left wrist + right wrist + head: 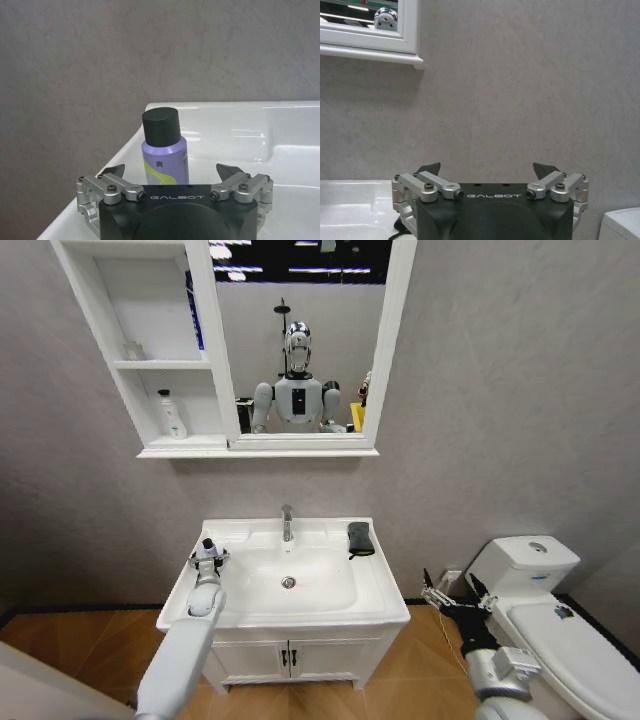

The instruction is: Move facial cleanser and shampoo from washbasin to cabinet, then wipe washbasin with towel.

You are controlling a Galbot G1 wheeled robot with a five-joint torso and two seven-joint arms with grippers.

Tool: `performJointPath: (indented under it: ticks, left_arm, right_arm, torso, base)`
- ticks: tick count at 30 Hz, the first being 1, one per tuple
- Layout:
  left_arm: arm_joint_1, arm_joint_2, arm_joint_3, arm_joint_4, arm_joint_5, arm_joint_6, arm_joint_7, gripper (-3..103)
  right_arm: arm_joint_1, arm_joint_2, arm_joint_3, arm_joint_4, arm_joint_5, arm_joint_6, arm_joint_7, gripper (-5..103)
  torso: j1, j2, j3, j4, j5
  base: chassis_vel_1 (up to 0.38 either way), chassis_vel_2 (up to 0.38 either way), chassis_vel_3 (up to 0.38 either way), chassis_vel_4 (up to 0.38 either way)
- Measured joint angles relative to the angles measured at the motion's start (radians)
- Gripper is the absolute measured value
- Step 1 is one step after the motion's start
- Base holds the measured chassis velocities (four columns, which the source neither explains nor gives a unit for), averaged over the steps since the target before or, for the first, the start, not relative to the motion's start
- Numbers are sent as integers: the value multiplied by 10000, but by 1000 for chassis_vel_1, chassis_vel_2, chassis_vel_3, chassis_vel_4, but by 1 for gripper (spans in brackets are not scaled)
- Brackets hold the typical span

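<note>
A: Item one, the washbasin (pixel 375 592)?
B: White rectangular top with a rounded bowl, chrome faucet (pixel 287 522) at the far middle, drain (pixel 289 582) in the bowl, set on a white two-door vanity (pixel 290 655).

A: Item two, the bottle?
B: A small purple bottle (pixel 165 156) with a black cap, upright on the left rim of the washbasin, near the far left corner. Which of the two products it is cannot be told.

A: Item three, the left pincer (pixel 209 558)?
B: At the left rim, fingers spread wide, one on each side of the purple bottle. In the left wrist view the fingertips (pixel 113 172) stand apart from the bottle, not touching it.

A: Item four, the towel (pixel 360 538)?
B: Dark, folded, lying on the far right corner of the washbasin, right of the faucet.

A: Item five, the cabinet (pixel 150 360)?
B: White open shelves on the wall, joined to the left side of a white-framed mirror (pixel 300 340). A white bottle (pixel 172 416) stands on the lower shelf.

A: Item six, the right pincer (pixel 447 592)?
B: Low and right of the washbasin, between it and the toilet (pixel 560 625), fingers spread wide, holding nothing.
</note>
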Motion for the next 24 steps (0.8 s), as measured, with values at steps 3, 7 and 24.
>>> performJointPath:
  ticks: [3,7,24]
  left_arm:
    - [-40,-44,-59,87,-128,-32,6,100]
    - [-132,-53,-122,302,-148,-236,97,100]
    - [-772,-176,-219,1484,130,-1413,439,100]
  right_arm:
    - [-48,48,-27,-33,-100,15,1,100]
    - [-138,102,-83,-34,-186,47,0,100]
    - [-58,133,-162,-40,-308,35,-13,100]
  torso:
    - [0,0,0,0,0]
    - [-1,0,0,1,0]
    - [-1,0,0,1,0]
  base:
    - [0,0,0,0]
    - [0,0,0,0]
    - [0,0,0,0]
